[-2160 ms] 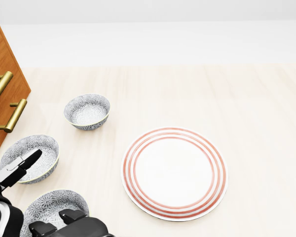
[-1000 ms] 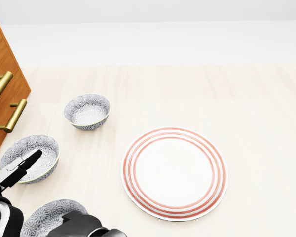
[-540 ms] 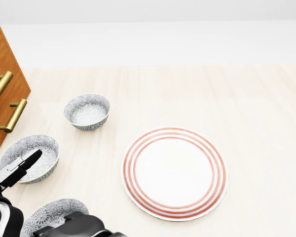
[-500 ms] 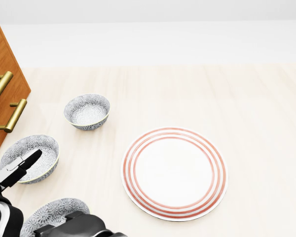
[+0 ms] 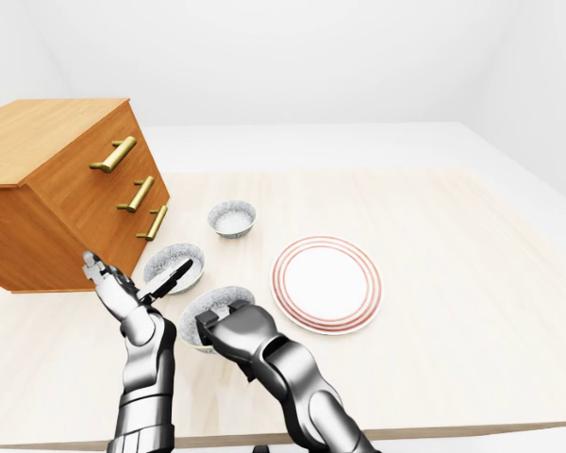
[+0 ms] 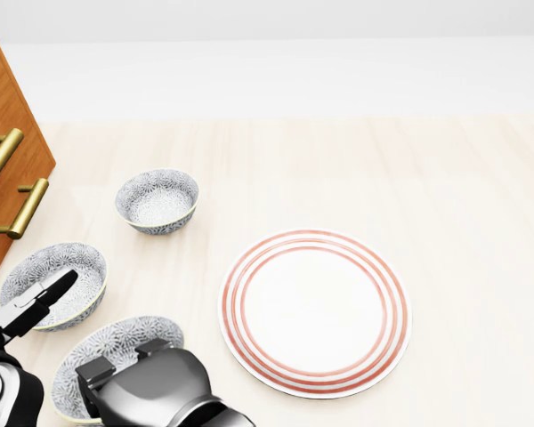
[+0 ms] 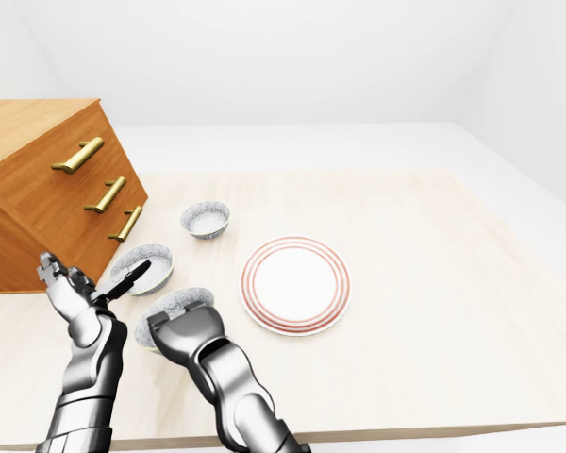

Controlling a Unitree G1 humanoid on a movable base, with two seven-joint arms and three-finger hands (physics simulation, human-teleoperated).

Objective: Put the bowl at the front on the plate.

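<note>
Three grey patterned bowls stand in a line left of the red-ringed plate (image 6: 314, 311). The nearest bowl (image 6: 116, 349), lowest in the head view, has my right hand (image 6: 129, 366) closed on its near rim and sits a little raised, to the plate's lower left. The hand hides the bowl's lower part. The middle bowl (image 6: 53, 283) lies under my left hand (image 5: 132, 281), which hovers open with its fingers (image 6: 44, 294) spread, holding nothing. The far bowl (image 6: 157, 201) stands alone higher up.
A wooden dresser (image 5: 66, 189) with brass handles fills the left side, close to the middle bowl. The pale wooden table (image 5: 453, 283) stretches right of the plate, and its near edge (image 5: 453, 429) runs along the bottom of the left-eye view.
My right hand has come up and rightward in the head view with the nearest bowl, which now looks larger and closer to the plate. The left hand, plate and other bowls are unmoved.
</note>
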